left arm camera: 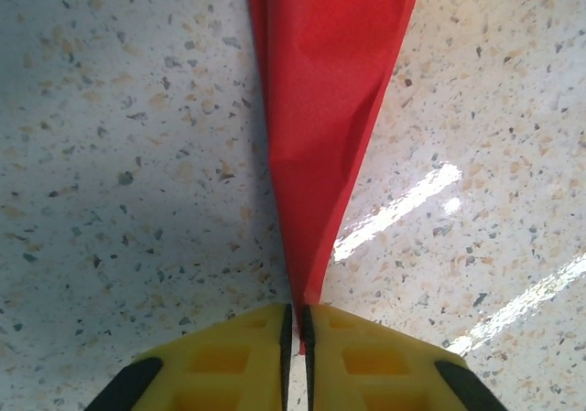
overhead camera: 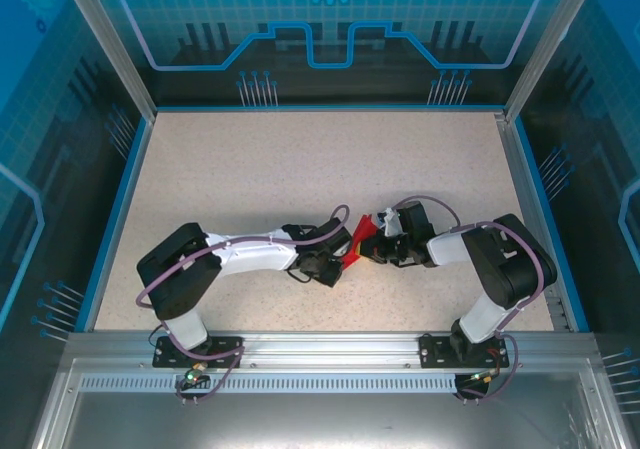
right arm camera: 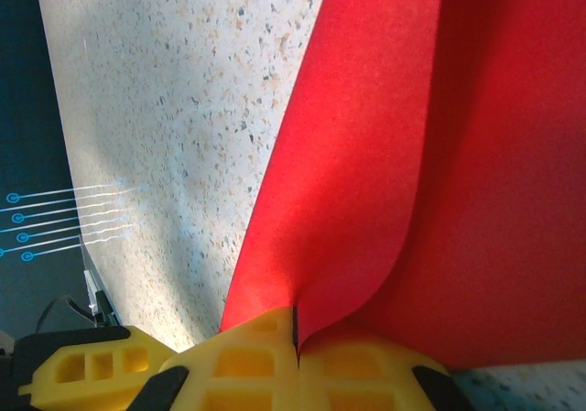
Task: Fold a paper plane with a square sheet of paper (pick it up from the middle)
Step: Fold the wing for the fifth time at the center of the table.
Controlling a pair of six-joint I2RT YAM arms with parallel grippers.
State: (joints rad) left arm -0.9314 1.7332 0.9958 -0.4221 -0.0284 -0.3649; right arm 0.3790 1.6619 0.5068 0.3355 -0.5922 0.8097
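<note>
place: robot lab cell | signs: aluminium frame [overhead camera: 105, 41], blue circuit-print panels [overhead camera: 330, 19], speckled table [overhead camera: 300, 169]

The sheet of paper [overhead camera: 360, 239] is bright red and plain, folded into a long, softly creased wedge. It is broad at one end, sharp-tipped at the other, and sits just nearside of the surface [overhead camera: 300, 159] middle.

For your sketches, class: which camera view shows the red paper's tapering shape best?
Left wrist view: the red paper narrows to a point pinched in the left gripper. Right wrist view gives a broad close-up clamped in the right gripper; top view, a sliver between arms.
</note>
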